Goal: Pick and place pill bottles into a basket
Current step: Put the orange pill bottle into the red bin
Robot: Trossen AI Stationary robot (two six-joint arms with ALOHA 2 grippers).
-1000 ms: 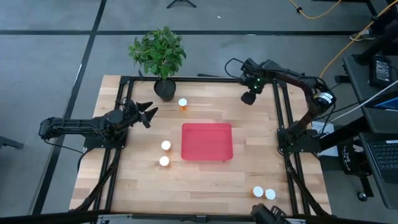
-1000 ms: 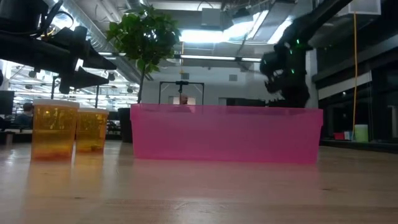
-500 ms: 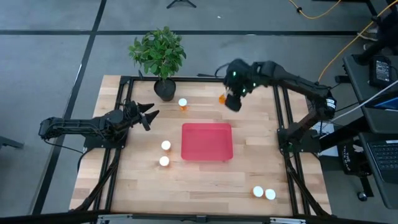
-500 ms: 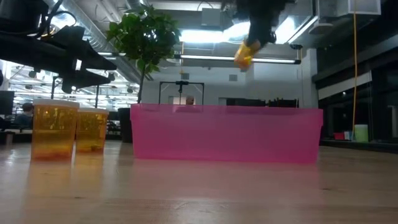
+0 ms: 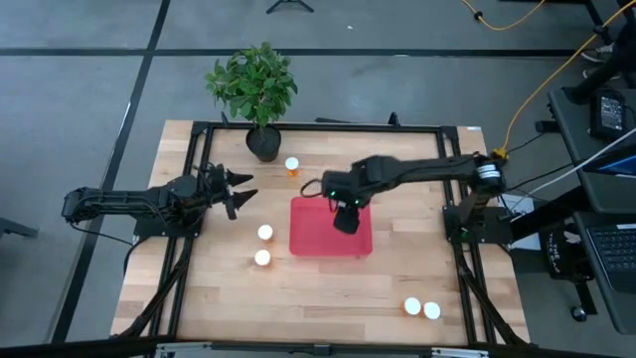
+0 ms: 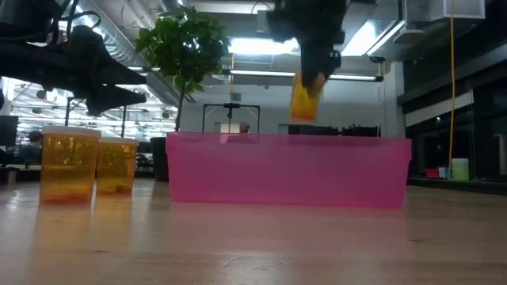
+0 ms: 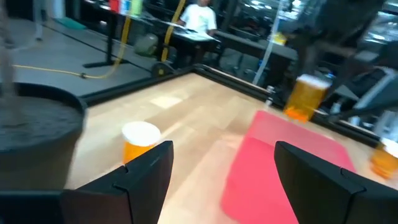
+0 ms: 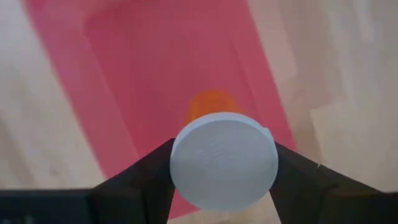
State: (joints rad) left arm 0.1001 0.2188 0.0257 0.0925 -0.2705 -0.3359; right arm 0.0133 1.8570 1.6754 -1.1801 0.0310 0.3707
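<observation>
My right gripper (image 5: pixel 345 217) hovers over the red tray (image 5: pixel 308 239), shut on an orange pill bottle (image 6: pixel 304 96) with a white cap (image 8: pixel 224 160). My left gripper (image 5: pixel 243 189) is open and empty, level above the table left of the tray. One bottle (image 5: pixel 291 166) stands by the plant pot and shows in the left wrist view (image 7: pixel 140 142). Two bottles (image 5: pixel 265 233) (image 5: pixel 262 258) stand upright left of the tray. Two more (image 5: pixel 412 307) (image 5: pixel 431 311) stand near the front right. My right gripper pinches the bottle's capped top end (image 8: pixel 186 155) between its two fingers (image 8: pixel 146 177), one on each side. The fingers point down from above. The bottle hangs below them, slightly tilted, its orange body (image 8: pixel 211 102) clear above the tray floor (image 8: pixel 143 62).
A black pot with a green plant (image 5: pixel 262 142) stands at the far left of the table. Black frame rails (image 5: pixel 452 159) run along the table's sides and far edge. The tray's pink wall (image 6: pixel 285 170) fills the middle of the low view.
My right gripper has swung from the table's far right corner toward the near left with the bottle lifted clear, and now hangs over the red tray, lower than half a second ago.
</observation>
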